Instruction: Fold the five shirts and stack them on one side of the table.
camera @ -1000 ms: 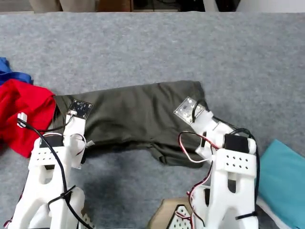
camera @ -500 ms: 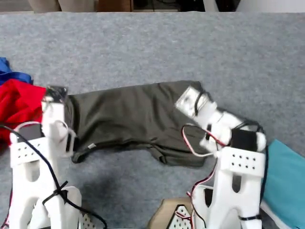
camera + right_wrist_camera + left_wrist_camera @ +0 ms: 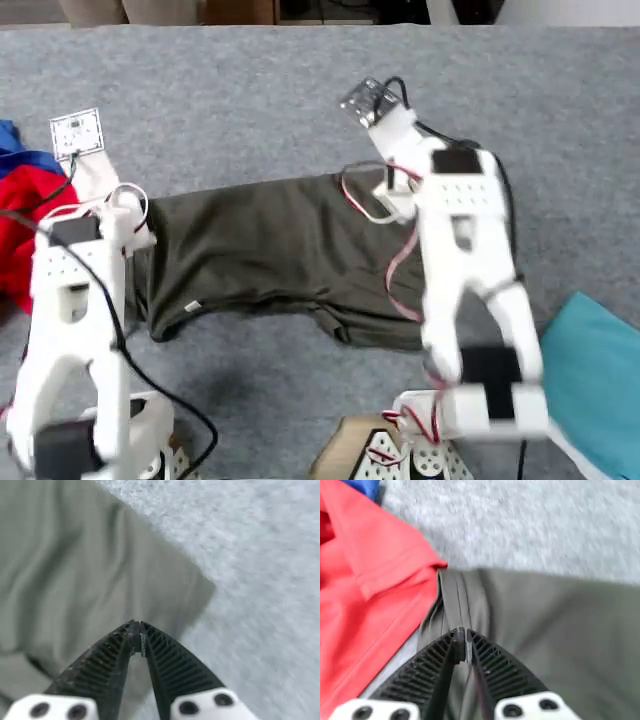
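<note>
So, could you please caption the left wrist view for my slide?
Left gripper, shut, over the olive shirt's edge beside the red shirt.

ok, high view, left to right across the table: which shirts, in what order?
red shirt → dark olive shirt → teal shirt. Skipped the blue shirt: it shares the left edge with the red one.

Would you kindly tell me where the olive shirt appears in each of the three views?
High view: the olive shirt lies across the middle of the grey table cover.
Left wrist view: the olive shirt lies past the left hand, beside the red shirt.
Right wrist view: the olive shirt, one corner showing, lies past the right hand.
Shared landmark: the grey table cover.
</note>
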Motion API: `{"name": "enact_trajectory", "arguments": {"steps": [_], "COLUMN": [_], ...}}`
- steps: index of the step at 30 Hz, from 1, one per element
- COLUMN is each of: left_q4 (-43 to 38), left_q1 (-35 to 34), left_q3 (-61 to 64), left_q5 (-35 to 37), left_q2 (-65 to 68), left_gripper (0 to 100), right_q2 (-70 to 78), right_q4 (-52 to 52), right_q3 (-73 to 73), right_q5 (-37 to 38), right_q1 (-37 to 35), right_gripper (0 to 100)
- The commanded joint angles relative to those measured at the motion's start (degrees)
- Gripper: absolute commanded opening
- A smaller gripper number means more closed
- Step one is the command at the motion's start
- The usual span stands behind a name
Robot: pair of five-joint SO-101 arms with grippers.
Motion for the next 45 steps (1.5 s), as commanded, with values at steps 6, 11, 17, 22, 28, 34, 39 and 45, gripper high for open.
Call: {"name": "enact_trajectory", "arguments": {"steps": [6, 11, 17, 22, 28, 34, 39, 45], "left_q4": [-5.0, -2.8, 9.8, 20.4, 35.0, 49.8, 57.0, 57.0], "left_q1": [-2.3, -4.3, -4.0, -3.8, -3.1, -1.0, -0.4, -1.1], "left_q3": [-14.4, -28.7, -49.5, -68.5, -90.8, -104.7, -110.5, -100.9], "left_q5": [0.6, -1.8, -7.7, -8.2, -9.8, -14.8, -17.2, -18.5], "left_q2": [24.9, 37.0, 50.2, 58.1, 63.2, 64.8, 64.5, 60.1], "left_gripper": [2, 2, 2, 2, 2, 2, 2, 2], "right_q2": [21.6, 29.1, 36.1, 39.2, 33.6, 25.5, 14.8, -3.7], "right_q4": [-1.3, -0.9, 3.6, 9.3, 25.3, 35.1, 39.4, 34.0], "right_q3": [-17.4, -25.8, -37.2, -47.5, -59.3, -59.2, -51.5, -24.7], "right_q5": [-1.4, -1.1, 1.3, 1.6, 0.1, 0.2, 0.2, 0.1], "right_q1": [2.2, 6.5, 8.0, 7.7, 5.7, 5.1, 2.9, -6.3], "right_gripper": [0.5, 0.5, 0.5, 0.5, 0.5, 0.5, 0.5, 0.5]}}
